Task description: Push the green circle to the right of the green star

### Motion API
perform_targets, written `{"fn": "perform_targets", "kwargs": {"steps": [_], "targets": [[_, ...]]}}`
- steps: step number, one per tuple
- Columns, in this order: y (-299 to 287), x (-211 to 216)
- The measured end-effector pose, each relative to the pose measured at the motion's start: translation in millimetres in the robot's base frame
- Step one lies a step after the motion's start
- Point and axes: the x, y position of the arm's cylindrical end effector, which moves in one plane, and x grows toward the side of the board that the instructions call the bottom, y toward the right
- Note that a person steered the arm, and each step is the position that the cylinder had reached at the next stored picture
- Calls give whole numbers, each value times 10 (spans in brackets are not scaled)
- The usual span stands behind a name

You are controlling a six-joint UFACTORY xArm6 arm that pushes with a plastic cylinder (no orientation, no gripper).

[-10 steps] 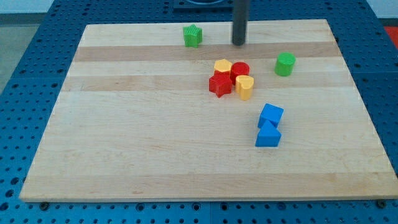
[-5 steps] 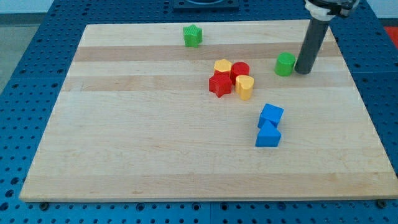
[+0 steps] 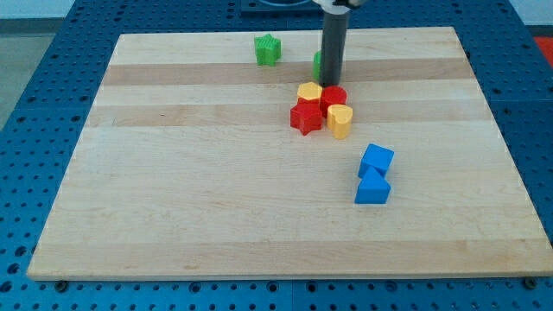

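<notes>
My tip [image 3: 331, 84], the bottom end of the straight dark rod, is down on the light wooden board [image 3: 199, 199] near the view's top, a little right of the middle. The small green round block [image 3: 318, 62] is almost all hidden behind the rod. Only a thin green bit peeks out on the rod's left side, so the block looks like it is touching the rod, just up from my tip. I cannot see the rest of its shape. The rod has no claw on it, so nothing is open, shut or clamped on anything; it just stands against the block. The green star block [image 3: 268, 49] sits to the view's left of the green round block, near the top edge of the board, with some bare wood between the two. Just below my tip is a tight bunch of four blocks. The yellow flat block [image 3: 309, 92] and the red round block [image 3: 334, 98] are at the top of the bunch, very near my tip. The red star block [image 3: 305, 117] and the yellow heart block [image 3: 340, 121] are under them. Lower down and to the view's right are two blue blocks that touch each other, a blue square block [image 3: 377, 160] above a blue triangle block [image 3: 372, 188]. The board rests on a blue table with rows of little holes [image 3: 34, 130].
</notes>
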Motion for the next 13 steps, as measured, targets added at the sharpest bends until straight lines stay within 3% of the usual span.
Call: {"fn": "perform_targets", "kwargs": {"steps": [5,7,8,12,13], "targets": [[30,-488],[531,-600],[546,-913],[-192,-862],[-151,-852]]}}
